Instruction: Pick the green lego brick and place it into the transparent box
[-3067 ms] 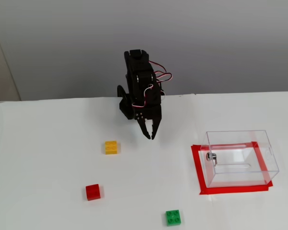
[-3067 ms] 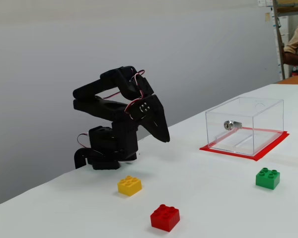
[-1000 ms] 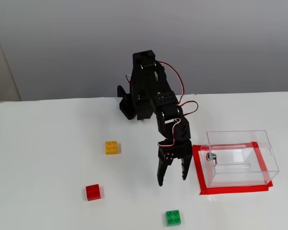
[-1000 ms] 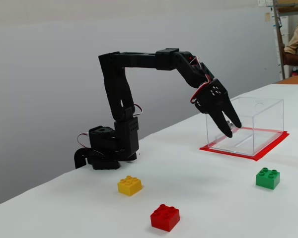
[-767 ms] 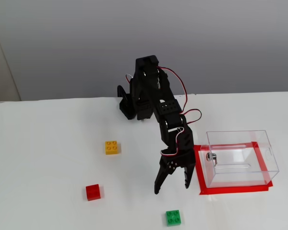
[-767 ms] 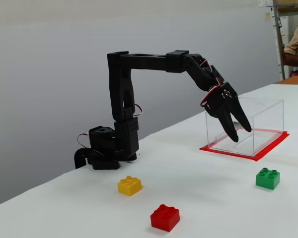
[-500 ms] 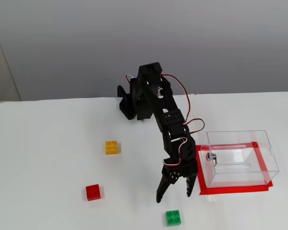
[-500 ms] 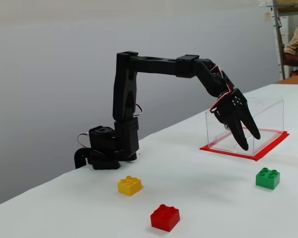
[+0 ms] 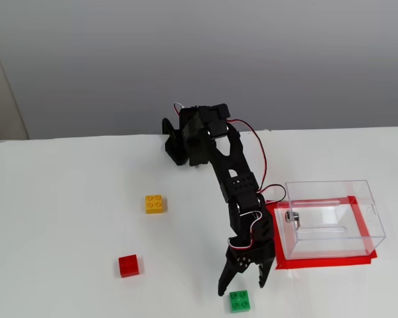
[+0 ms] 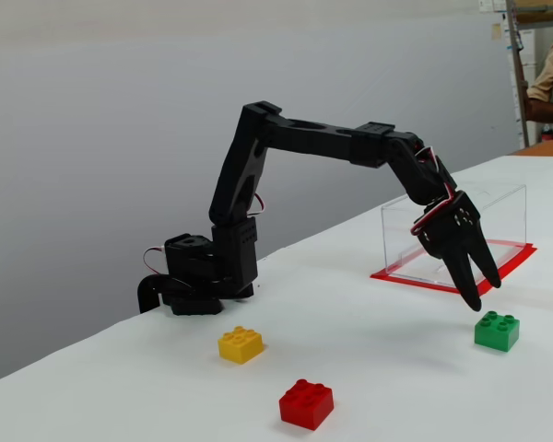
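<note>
The green lego brick [image 9: 240, 301] lies on the white table near the front edge; it also shows in the other fixed view [image 10: 496, 331]. My black gripper [image 9: 242, 287] hangs just above and behind it, fingers spread open and empty, pointing down at it [image 10: 480, 292]. The transparent box [image 9: 331, 218] stands to my left on a red taped rectangle, with a small metal knob [image 9: 292, 216] on the wall nearest the arm. The box is empty [image 10: 461, 230].
A yellow brick [image 9: 154, 203] lies to my right and a red brick [image 9: 128, 265] lies front right. The arm's base [image 9: 186, 136] sits at the back of the table. A person's arm [image 10: 548, 78] shows far right in one picture.
</note>
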Controlling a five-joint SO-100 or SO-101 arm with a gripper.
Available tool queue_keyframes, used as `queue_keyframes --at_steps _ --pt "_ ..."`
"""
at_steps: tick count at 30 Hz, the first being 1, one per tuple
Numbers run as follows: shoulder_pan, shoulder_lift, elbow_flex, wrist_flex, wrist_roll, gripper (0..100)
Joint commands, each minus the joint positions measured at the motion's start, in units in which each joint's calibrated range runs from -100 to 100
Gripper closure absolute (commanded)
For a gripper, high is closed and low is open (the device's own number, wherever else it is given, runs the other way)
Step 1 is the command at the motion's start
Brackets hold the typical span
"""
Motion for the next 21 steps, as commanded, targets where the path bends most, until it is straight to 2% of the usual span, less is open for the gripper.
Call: queue_keyframes --at_steps 1,21 --pt "0.43 0.52 -2.88 -2.76 0.34 61" --pt "1.54 7.22 -2.88 -7.81 0.39 61"
